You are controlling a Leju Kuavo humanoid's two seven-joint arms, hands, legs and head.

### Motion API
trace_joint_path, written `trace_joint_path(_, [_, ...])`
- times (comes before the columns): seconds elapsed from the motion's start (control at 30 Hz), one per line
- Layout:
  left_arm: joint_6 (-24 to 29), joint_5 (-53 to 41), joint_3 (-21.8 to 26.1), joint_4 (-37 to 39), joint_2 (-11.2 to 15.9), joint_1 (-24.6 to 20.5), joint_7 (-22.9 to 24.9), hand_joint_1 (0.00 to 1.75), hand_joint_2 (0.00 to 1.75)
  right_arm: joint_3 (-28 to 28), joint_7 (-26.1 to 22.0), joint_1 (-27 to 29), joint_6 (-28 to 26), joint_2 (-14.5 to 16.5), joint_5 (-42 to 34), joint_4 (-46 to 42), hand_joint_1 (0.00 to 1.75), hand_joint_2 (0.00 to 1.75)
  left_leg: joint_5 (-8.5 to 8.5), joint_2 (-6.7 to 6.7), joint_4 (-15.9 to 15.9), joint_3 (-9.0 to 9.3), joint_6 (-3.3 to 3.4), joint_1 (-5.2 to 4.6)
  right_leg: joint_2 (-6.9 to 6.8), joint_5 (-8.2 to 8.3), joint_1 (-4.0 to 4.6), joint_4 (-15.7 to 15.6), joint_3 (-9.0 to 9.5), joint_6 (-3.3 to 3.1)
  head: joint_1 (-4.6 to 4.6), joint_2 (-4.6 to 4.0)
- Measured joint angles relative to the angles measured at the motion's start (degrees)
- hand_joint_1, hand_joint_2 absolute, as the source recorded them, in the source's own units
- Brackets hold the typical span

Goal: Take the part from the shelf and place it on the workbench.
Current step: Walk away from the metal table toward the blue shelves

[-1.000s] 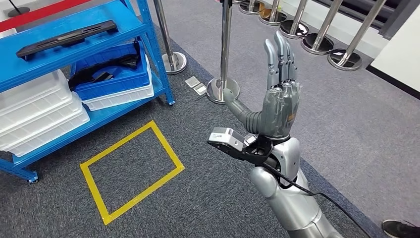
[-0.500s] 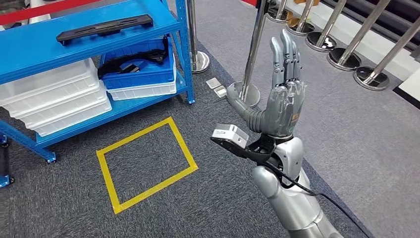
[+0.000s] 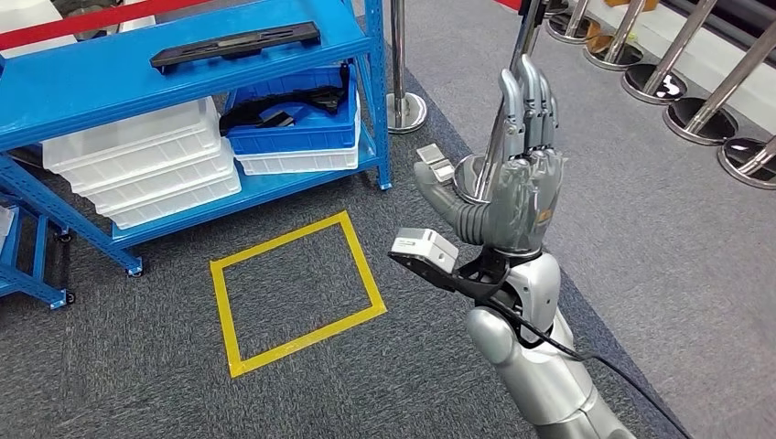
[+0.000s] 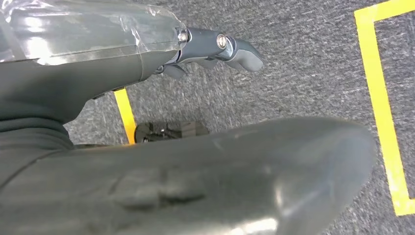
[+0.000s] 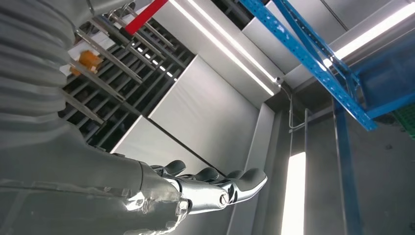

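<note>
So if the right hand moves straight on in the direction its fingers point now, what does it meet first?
Nothing nearby: its fingers point up, towards the ceiling. The hand is open and holds nothing.

My view has swung left: the blue shelf (image 3: pixel 183 64) and yellow floor square (image 3: pixel 297 291) sit further right in frame now.

Long black part (image 3: pixel 235 46) (slotted), lying flat on blue shelf (image 3: pixel 110 78) top
</note>
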Motion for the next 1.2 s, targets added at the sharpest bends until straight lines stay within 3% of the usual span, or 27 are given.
trace_joint_path(0.07, [-1.27, -0.01, 0.00, 0.00, 0.09, -0.05, -0.54, 0.00, 0.00, 0.00, 0.08, -0.03, 0.00, -0.03, 0.01, -0.01, 0.00, 0.00, 3.79, 0.14, -7.82, 3.91, 0.55, -0.11, -0.28, -0.31, 0.03, -0.03, 0.47, 0.27, -0.01, 0.00])
trace_joint_path(0.13, [-2.16, -0.01, 0.00, 0.00, 0.19, -0.14, -0.85, 0.00, 0.00, 0.00, 0.18, -0.05, 0.00, -0.07, 0.02, -0.02, 0.00, 0.00, 5.13, 0.29, -12.92, 6.27, 1.17, -0.50, -0.40, -0.50, 0.12, -0.13, 0.67, 0.75, 0.01, 0.00])
trace_joint_path(0.2, [-2.86, 0.01, 0.00, -0.01, 0.21, -0.13, -1.07, 0.00, 0.00, 0.00, 0.32, -0.08, 0.00, -0.12, 0.03, -0.02, 0.00, 0.00, 4.99, 0.27, -13.89, 6.46, 1.42, -0.64, -0.45, -0.66, 0.25, -0.28, 0.73, 1.17, 0.03, 0.00])
trace_joint_path(0.33, [-4.34, 0.04, 0.00, 0.00, 0.39, -0.15, -1.37, 0.00, 0.00, 0.00, 0.66, -0.20, 0.00, -0.21, 0.09, -0.04, 0.00, 0.00, 5.05, 0.22, -14.25, 6.65, 1.22, -0.35, -0.58, -0.63, 0.55, -0.98, 1.28, 0.17, 0.23, 0.00])
trace_joint_path(0.53, [-5.18, 0.17, 0.00, 0.00, 0.50, -0.17, -1.48, 0.00, 0.00, 0.00, 1.01, -0.23, 0.00, -0.22, 0.45, -0.15, 0.00, 0.00, 4.84, 0.24, -14.20, 6.73, 1.63, -0.38, -0.59, -0.33, 0.56, -1.81, 1.76, 1.11, 0.25, 0.00])
trace_joint_path(0.7, [-5.17, 0.46, 0.00, 0.00, 0.51, -0.17, -1.21, 0.00, 0.00, 0.00, 1.17, -0.23, 0.00, -0.23, 0.69, -0.23, 0.00, 0.00, 4.81, 0.24, -14.16, 6.78, 1.68, -0.37, -0.59, -0.29, 0.58, -1.88, 1.77, 1.47, 0.23, 0.00])
trace_joint_path(0.83, [-5.17, 0.44, 0.00, 0.00, 0.51, -0.17, -1.13, 0.00, 0.00, 0.00, 1.18, -0.22, 0.00, -0.23, 0.70, -0.30, 0.00, 1.75, 4.81, 0.24, -14.21, 6.87, 1.67, -0.34, -0.58, -0.30, 0.78, -1.88, 1.79, 1.48, 0.22, 0.00])
trace_joint_path(1.07, [-5.17, 0.21, 0.00, 0.00, 0.58, -0.17, -1.04, 0.00, 0.00, 0.00, 1.16, -0.20, 0.00, -0.23, 0.85, -0.31, 0.00, 1.75, 4.66, 0.25, -14.03, 6.90, 1.86, -0.37, -0.59, -0.26, 0.62, -1.94, 1.83, 1.59, 0.20, 0.00])
trace_joint_path(1.2, [-5.13, 0.18, 0.00, 0.00, 0.71, -0.18, -0.98, 0.00, 0.00, 0.00, 1.19, -0.19, 0.00, -0.23, 0.90, -0.35, 0.00, 1.75, 4.71, 0.21, -14.51, 7.17, 2.37, -0.32, -0.69, -0.27, 0.50, -2.22, 2.13, 2.05, 0.20, 0.00])
